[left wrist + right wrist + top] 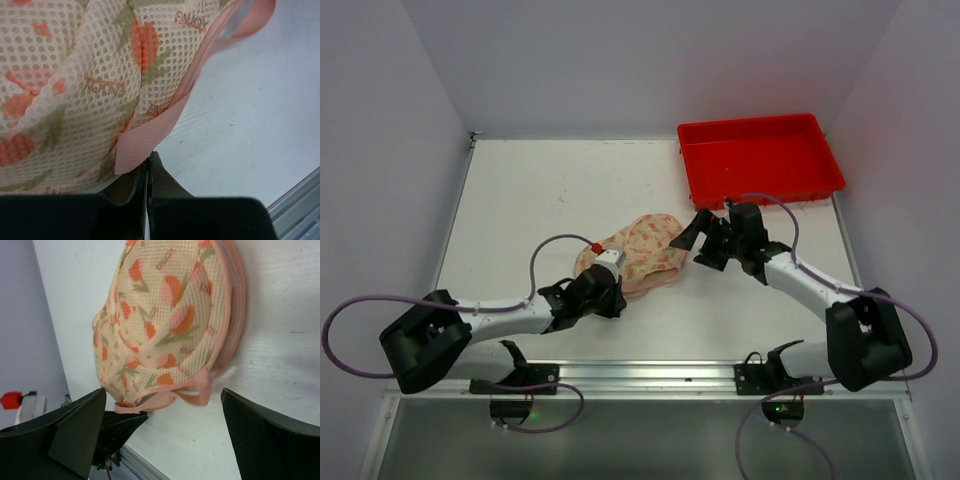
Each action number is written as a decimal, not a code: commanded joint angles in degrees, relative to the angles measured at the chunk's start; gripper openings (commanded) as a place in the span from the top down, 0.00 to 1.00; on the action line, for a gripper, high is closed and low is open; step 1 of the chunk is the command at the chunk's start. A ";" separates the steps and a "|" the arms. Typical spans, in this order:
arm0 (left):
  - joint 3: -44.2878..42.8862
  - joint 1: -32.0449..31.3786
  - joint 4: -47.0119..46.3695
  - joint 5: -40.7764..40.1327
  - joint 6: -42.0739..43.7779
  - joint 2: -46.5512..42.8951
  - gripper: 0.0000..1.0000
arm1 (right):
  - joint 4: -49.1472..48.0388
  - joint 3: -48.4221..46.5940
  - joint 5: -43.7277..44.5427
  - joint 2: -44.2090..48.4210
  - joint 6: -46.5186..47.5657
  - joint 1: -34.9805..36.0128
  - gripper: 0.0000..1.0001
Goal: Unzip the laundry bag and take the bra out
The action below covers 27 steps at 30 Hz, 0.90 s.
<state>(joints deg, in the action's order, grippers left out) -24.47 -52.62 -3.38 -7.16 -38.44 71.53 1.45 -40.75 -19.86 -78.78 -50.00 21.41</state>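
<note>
The laundry bag (638,252) lies mid-table, cream mesh with an orange-pink floral print and pink zip edging. It covers the upper left of the left wrist view (75,85), where the zip line (192,80) looks closed. My left gripper (617,297) is at the bag's near edge. Its fingers (157,175) are pressed together, pinching the tip of the pink edging (145,142). My right gripper (692,245) is open at the bag's right end. Its fingers stand wide on either side of the pink end loop (197,390), not touching it. The bra is hidden.
A red plastic tray (760,126) stands at the back right, just behind the right arm. A metal rail (650,372) runs along the table's near edge. Walls close in the left, right and far sides.
</note>
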 commanded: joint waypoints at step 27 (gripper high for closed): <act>-12.10 -1.61 -11.40 10.06 -0.15 13.73 1.00 | -24.57 9.37 -1.85 -9.99 -18.21 10.67 0.92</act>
<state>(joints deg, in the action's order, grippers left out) -36.95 -53.82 -13.06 3.38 -38.54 86.89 -20.64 -30.17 -20.80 -88.95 -68.23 31.99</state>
